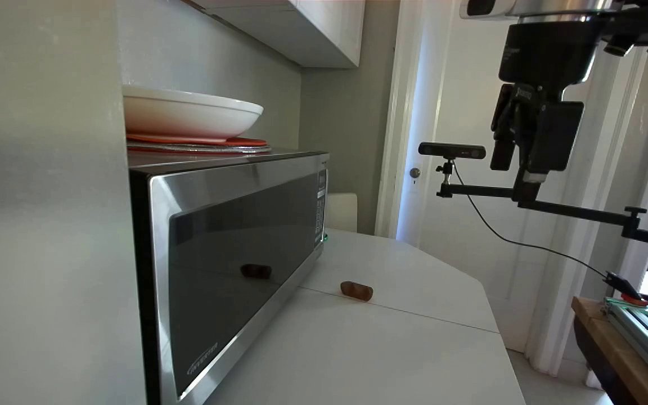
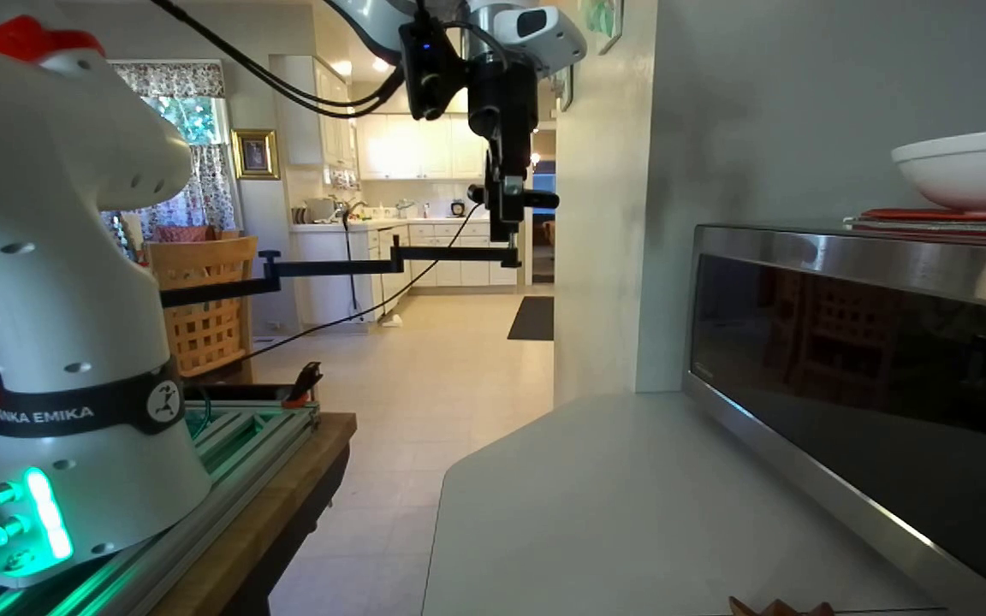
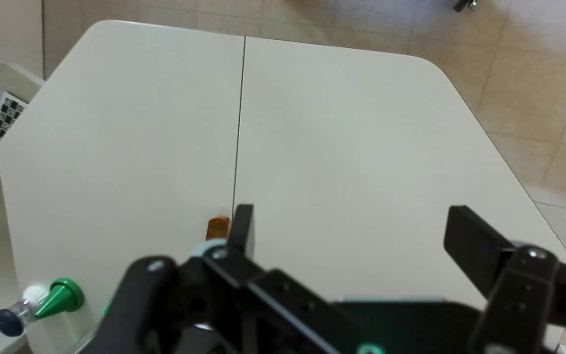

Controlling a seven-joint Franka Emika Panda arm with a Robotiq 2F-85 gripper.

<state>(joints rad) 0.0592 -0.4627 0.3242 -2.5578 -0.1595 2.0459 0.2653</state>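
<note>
"INVERTER" point(image 1: 202, 359) was printed on the microwave point(image 1: 245, 259), "EMIKA" point(image 2: 63, 414) on the arm point(image 2: 74, 316); the gripper point(image 3: 351, 211) was spread, clear of the brown object point(image 1: 356, 291).

White table point(image 1: 403, 354) (seam point(image 3: 239, 123) across the top) | microwave point(image 1: 234, 242) | brown object point(image 1: 356, 291) beside seam | green cone point(image 3: 62, 298)

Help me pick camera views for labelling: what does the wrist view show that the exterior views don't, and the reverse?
Only the wrist view: the checkerboard-patterned board and the dark blue cap.
Only the exterior views: the white bowl, in both, and the Franka Emika robot base, in an exterior view.
Shared: the white table, the brown piece and the black hand, its jaws apart.
</note>
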